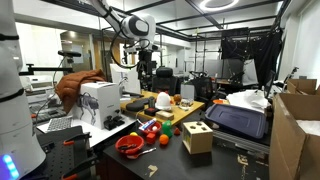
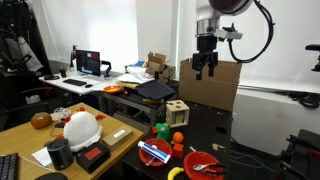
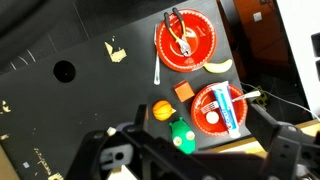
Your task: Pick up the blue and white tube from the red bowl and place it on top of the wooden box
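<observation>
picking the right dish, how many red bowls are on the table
2. One red bowl holds the blue and white tube; the second red bowl, beside it, holds a pair of pliers. More may be hidden.

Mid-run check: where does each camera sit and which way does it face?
Exterior view: low beside the table, facing the wooden box; arm and gripper overhead.
Exterior view: behind a desk, facing that wooden box; gripper up high.
Wrist view: looks down on the red bowl holding the blue and white tube; gripper along the bottom.
Shared: wooden box and gripper in both exterior views.
</observation>
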Robot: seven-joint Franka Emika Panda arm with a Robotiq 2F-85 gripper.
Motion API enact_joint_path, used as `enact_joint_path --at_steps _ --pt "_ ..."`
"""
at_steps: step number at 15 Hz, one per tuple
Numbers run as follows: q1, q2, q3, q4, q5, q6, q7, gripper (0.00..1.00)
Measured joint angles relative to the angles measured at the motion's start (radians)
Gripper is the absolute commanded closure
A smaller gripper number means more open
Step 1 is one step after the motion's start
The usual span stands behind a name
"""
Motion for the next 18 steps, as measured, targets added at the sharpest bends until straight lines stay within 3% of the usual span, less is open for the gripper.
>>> enact_joint_path --at_steps 7,18 --pt "0.074 0.258 0.026 0.216 0.034 0.01 0.001 0.0" --pt "0.211 0.531 0.044 0.471 0.012 0.011 0.033 0.0"
